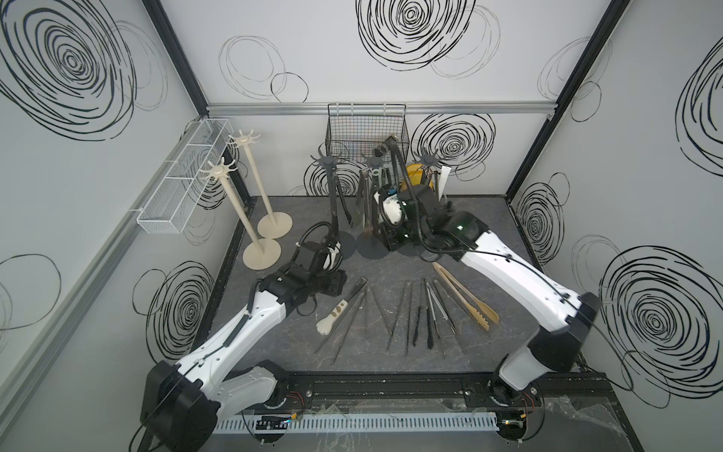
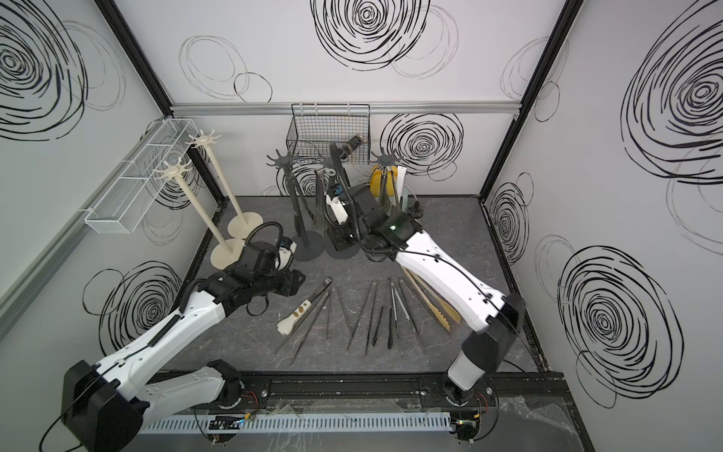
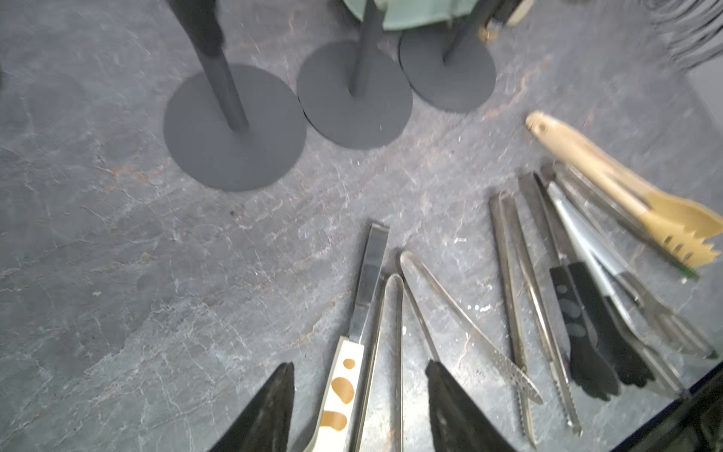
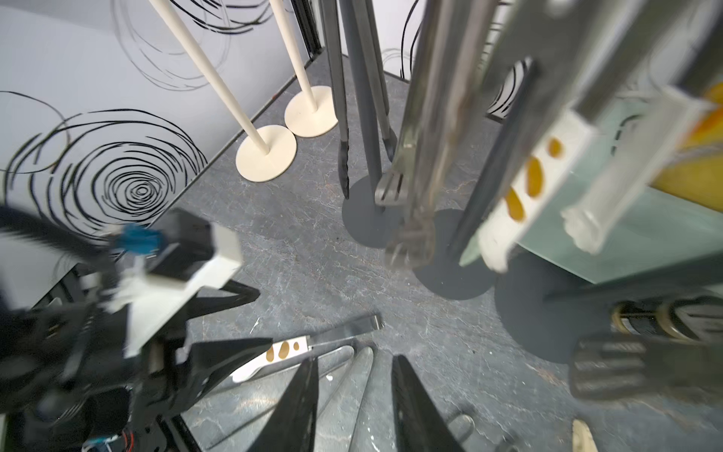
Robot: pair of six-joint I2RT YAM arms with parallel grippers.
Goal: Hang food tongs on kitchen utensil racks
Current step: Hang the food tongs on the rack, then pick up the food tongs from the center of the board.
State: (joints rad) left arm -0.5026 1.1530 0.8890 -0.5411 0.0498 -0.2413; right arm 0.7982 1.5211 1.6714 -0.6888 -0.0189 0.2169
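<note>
Just in front of the middle dark rack (image 1: 373,161), in both top views, the right gripper (image 1: 391,240) is held well above that rack's base, among steel tongs (image 1: 362,203) already hung from its star top. To the left of that rack a black-tipped pair (image 1: 344,207) hangs on the neighbouring dark rack (image 1: 328,160). Further left, two cream racks (image 1: 221,170) are seen bare. Nearer the arms than that rack, about ten loose tongs (image 1: 407,313) are fanned on the table (image 1: 481,352), and the left gripper (image 1: 335,281) is poised over the fan's left end.

From the left wrist, its jaws are seen held apart, astride the cream-headed tongs (image 3: 340,387) and a slim steel pair (image 3: 395,332). Nothing is clasped. Whether the fingers touch the table cannot be told.

From the right wrist, the right gripper's jaws are likewise seen parted with nothing between them, and the hung tongs stand close beside.

A pick-up by the left arm is judged to be the step in hand. The next move calls for closing on one pair only, near its hinge end. That pair is then to be raised to a free hook, and the cream racks are the nearest bare ones.
</note>
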